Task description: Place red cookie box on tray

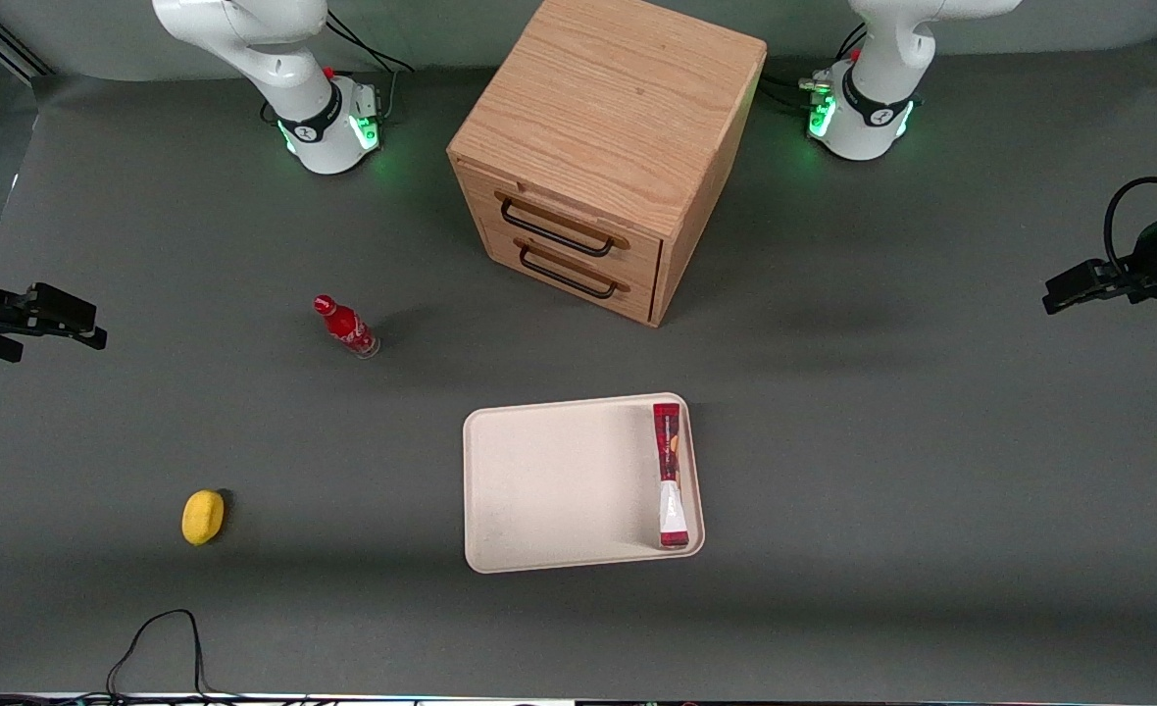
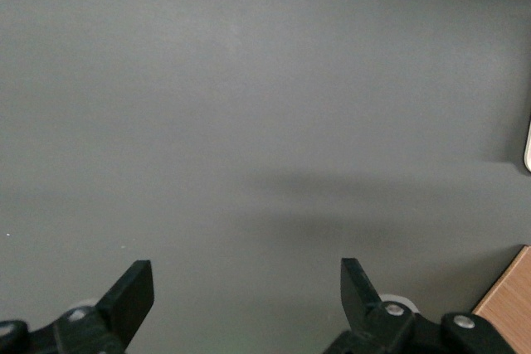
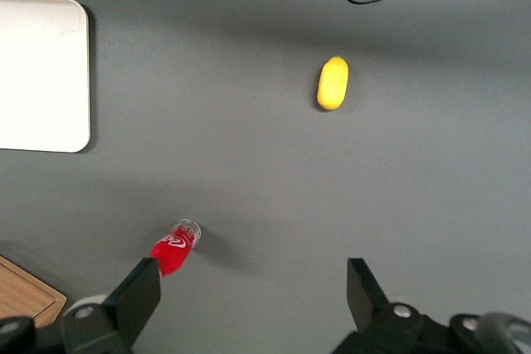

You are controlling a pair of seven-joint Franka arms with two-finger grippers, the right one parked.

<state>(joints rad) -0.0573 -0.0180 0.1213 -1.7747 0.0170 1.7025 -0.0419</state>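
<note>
Box lies inside the tray.
Gripper, fingers apart and holding nothing, hovers well toward the working arm's table end.

1. My pincer is sitting at the front view's edge, my arm cut off.
2. The wrist view is catching only a sliver of the tray.
3. The cabinet is showing just a corner.

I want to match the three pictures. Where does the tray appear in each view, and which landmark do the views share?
Front view: the tray lies nearer the camera than the wooden cabinet, with the red cookie box in it.
Left wrist view: only a sliver of its rim; the open gripper hovers over bare table.
Right wrist view: one bare part.
Shared landmark: the cabinet, a corner in both wrist views.
</note>
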